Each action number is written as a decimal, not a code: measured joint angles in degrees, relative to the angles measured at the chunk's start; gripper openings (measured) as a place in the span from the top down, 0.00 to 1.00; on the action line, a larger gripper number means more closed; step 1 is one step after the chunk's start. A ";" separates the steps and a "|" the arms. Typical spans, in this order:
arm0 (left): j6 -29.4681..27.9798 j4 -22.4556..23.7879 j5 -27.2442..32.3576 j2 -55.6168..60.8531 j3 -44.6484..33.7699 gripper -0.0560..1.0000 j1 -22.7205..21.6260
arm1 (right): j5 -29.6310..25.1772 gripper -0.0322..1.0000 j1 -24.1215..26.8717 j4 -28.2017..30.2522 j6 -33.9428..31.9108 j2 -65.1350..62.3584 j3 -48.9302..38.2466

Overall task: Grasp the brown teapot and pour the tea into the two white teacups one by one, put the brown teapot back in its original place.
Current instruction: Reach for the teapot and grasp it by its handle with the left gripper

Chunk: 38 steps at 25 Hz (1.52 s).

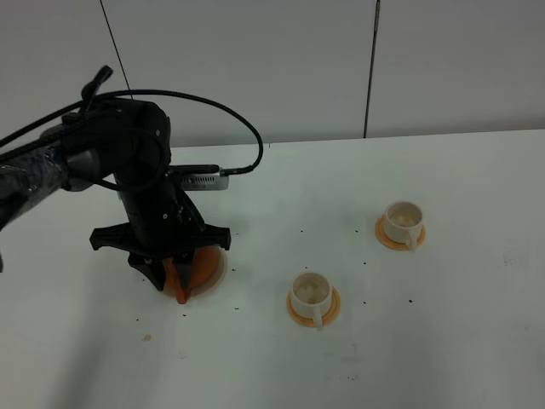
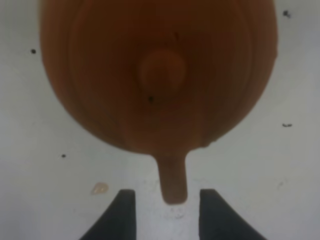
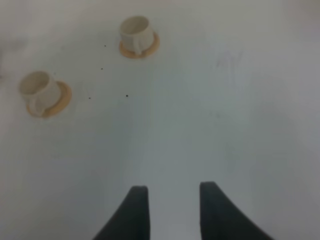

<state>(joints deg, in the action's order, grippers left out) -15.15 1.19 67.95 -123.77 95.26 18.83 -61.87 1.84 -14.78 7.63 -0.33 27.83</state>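
At 8 o'clock on the worktop, over the brown teapot on its cream saucer, with jaws of the left gripper apart astride the stubby handle: push in nearer the body, close squarely, lift level.

brown teapot: plain reddish-brown
near teacup: cream-white
far teacup: cream-white
small saucers: orange
big saucer: pale cream
table: white, with few small dark specks
left gripper: black
right gripper: black
wall: pale grey, with thin dark lines
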 joint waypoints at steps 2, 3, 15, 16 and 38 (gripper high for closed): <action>0.00 0.00 0.00 -0.86 0.00 0.60 0.00 | 0.00 0.73 0.00 0.00 0.00 0.00 0.00; 0.00 0.00 0.00 -1.02 0.00 0.60 0.00 | 0.00 0.73 0.00 0.00 0.00 0.00 0.00; 0.00 0.00 0.00 -1.15 0.83 0.61 -0.34 | 0.00 0.73 0.00 -0.04 0.00 -0.04 0.00; 0.00 0.00 0.00 -1.15 0.83 0.62 -0.35 | 0.00 0.73 0.00 -0.04 0.00 -0.04 0.00; 2.30 -1.19 -0.31 -2.84 0.94 0.79 -0.40 | 0.00 0.73 0.00 -0.04 0.00 -0.04 0.00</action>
<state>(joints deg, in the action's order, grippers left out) -12.85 0.00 67.65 -126.60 96.19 18.43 -61.87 1.84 -14.83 7.63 -0.37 27.83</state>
